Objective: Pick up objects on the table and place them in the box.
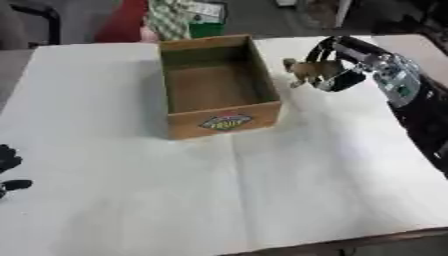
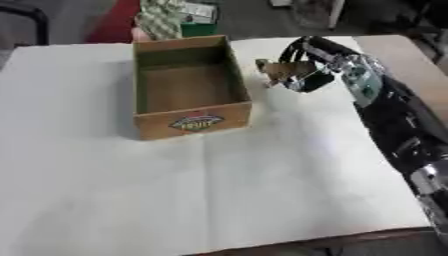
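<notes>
- The right hand (image 1: 337, 70) hangs just to the right of the cardboard box (image 1: 223, 122), above the table (image 1: 262, 190), with its fingers (image 1: 325, 50) curled round a small tan object (image 1: 306, 70).
- That object is held clear of the table, beside the box's right wall and not yet over the opening. I can make out only a tan, blocky shape poking out of the fingers toward the box.
- I'd guess it is light and stiff, since so small a piece sits in the hand without sagging. It looks unlikely to break from a short drop, but whether it is slippery I cannot tell.
- The hold is on the end nearest the palm, which leaves the free end pointing at the box, a sensible way to carry it over the rim.
- The box stands open and appears empty, with a coloured label on its near wall.
- Its right wall is the one thing in the way, so the object must pass above that edge.
- The left hand (image 1: 9, 172) hovers at the lower left edge, fingers relaxed and holding nothing.
- Past the far edge of the table are a red shape and some checked cloth, well apart from the work.
</notes>
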You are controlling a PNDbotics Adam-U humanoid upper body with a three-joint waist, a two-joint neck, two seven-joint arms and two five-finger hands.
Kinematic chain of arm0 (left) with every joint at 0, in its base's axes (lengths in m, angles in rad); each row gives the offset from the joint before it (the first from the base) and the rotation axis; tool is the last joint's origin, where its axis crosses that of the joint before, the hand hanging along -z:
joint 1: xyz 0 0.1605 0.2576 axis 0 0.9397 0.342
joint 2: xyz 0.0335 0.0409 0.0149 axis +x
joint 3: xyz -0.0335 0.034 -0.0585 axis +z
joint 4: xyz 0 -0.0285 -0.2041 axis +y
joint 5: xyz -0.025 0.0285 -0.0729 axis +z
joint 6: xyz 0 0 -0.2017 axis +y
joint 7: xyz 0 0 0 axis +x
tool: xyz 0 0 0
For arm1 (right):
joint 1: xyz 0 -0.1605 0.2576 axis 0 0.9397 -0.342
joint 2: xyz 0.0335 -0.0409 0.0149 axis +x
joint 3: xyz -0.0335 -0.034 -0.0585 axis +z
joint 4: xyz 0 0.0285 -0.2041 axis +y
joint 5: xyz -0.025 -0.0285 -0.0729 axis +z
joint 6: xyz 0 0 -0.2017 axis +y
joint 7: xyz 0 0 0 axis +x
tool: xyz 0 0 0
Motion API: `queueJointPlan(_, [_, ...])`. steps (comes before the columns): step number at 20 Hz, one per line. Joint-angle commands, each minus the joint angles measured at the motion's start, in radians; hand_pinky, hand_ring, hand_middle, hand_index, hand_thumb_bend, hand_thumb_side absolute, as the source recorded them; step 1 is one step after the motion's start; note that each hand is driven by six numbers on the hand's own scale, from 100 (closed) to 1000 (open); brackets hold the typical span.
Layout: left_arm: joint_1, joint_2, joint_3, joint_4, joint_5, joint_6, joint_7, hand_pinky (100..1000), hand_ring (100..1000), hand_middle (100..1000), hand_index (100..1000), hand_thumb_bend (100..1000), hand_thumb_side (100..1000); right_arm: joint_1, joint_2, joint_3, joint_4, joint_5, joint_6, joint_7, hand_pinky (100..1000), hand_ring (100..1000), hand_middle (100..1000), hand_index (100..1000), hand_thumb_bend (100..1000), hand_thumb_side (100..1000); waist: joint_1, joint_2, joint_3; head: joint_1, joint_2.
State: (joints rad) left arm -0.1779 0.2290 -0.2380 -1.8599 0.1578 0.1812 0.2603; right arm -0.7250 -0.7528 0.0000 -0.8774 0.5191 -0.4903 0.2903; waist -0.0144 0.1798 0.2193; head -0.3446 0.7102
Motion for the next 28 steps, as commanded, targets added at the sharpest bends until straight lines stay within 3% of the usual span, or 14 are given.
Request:
queueJointPlan(1, [-0.009,0.014,0.003,-0.016,-0.003,-0.001,0.0,576,770,674,723,100,806,-0.037,-0.053,-0.009,-0.044,-0.045,0.01,0.008,234,365,332,484,100,133,-0.001,-0.02,-0.001,0.005,-0.006])
queueJointPlan(16, [-0.008,0.016,-0.003,-0.015,-0.004,0.001,-0.006,576,771,673,722,100,803,-0.139,-0.007,0.014,-0.052,-0.093,0.01,0.037,238,371,338,493,100,123,-0.007,-0.035,0.018,-0.001,-0.007])
queueJointPlan(28, [-0.015,0.01,-0.019,-0.017,0.004,0.005,-0.023,576,772,672,721,100,802,-0.24,0.117,0.046,0.018,-0.023,-0.002,0.071,241,373,340,496,100,125,-0.003,-0.034,0.071,-0.031,-0.008])
